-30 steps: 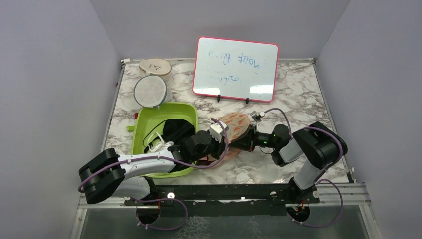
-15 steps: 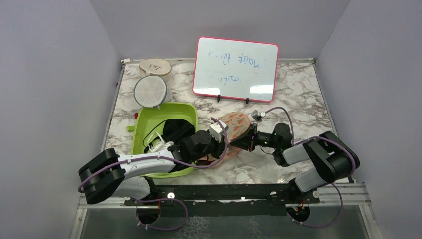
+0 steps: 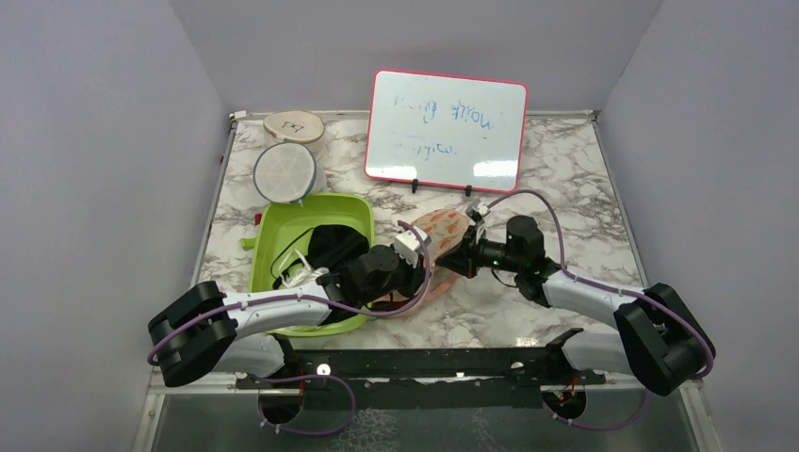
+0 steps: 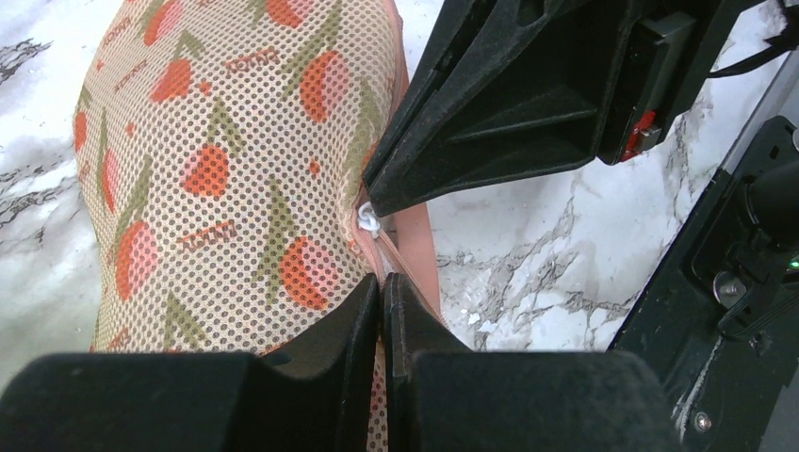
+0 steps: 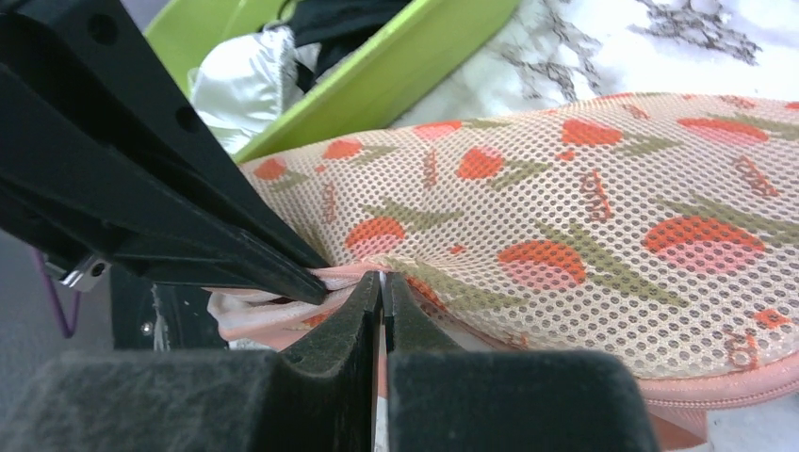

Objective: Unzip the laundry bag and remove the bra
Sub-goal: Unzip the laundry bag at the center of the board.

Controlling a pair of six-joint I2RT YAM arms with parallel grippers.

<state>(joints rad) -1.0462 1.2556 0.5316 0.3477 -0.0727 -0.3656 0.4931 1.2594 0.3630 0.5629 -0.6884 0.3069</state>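
The laundry bag (image 4: pixel 226 160) is held up by its edge over the worktop (image 3: pixel 575 188), just beside the green tub (image 3: pixel 283 226), between my two hands. It looks like soft, light mesh that will bunch and drag, so I grip its seam. My left hand (image 4: pixel 382 292) is clamped shut on the pink edge, and my right hand (image 5: pixel 381 287) is pinched shut at the small white zip pull (image 4: pixel 367 221). I cannot see the bra.

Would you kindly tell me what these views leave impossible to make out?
Bra: in no view; perhaps inside the laundry bag.
Zipper state: wrist views, the shut left end effector and right end effector cover the seam.
Whiteboard writing: top view, too faint and small.
Green tub contents: top view, left arm overlaps.
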